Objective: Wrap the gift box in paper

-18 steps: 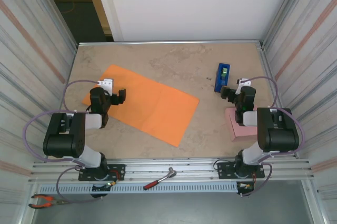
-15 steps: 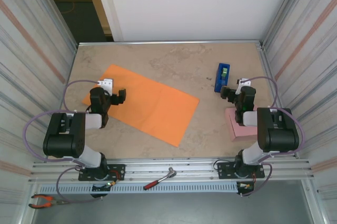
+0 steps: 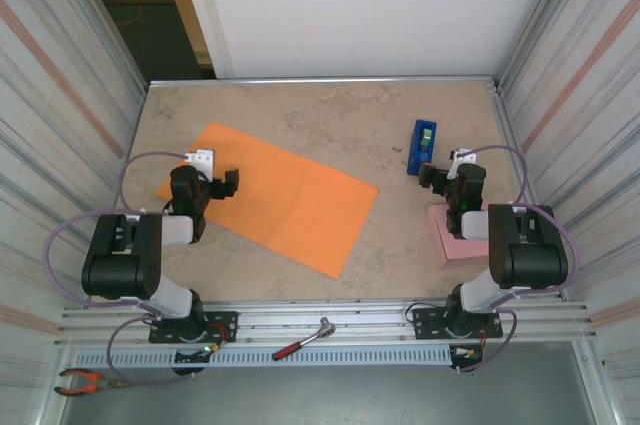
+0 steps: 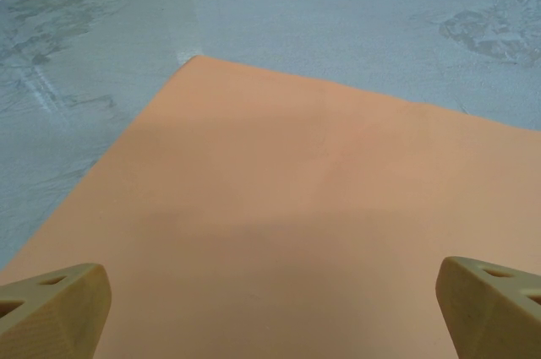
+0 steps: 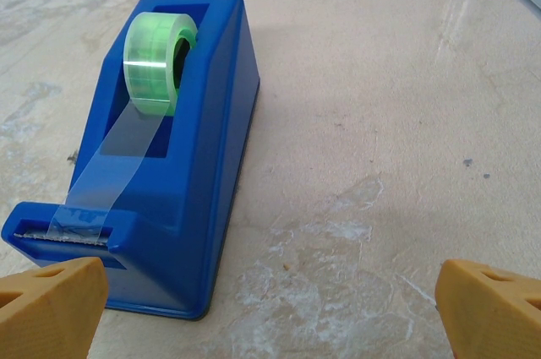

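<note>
Flat toward 9 o'clock, paper [image 3: 270, 195] looks limp and slippery, best pinched at a corner; box [image 3: 447, 242] at 4 o'clock looks light, stiff, grippable across its sides; left gripper [image 3: 218, 173] and right gripper [image 3: 440, 169] spread, empty.

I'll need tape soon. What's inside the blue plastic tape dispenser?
In the slot of the blue plastic tape dispenser sits a pale green roll of clear tape, its strip drawn to the front cutter. The walls hide part of the roll.
</note>
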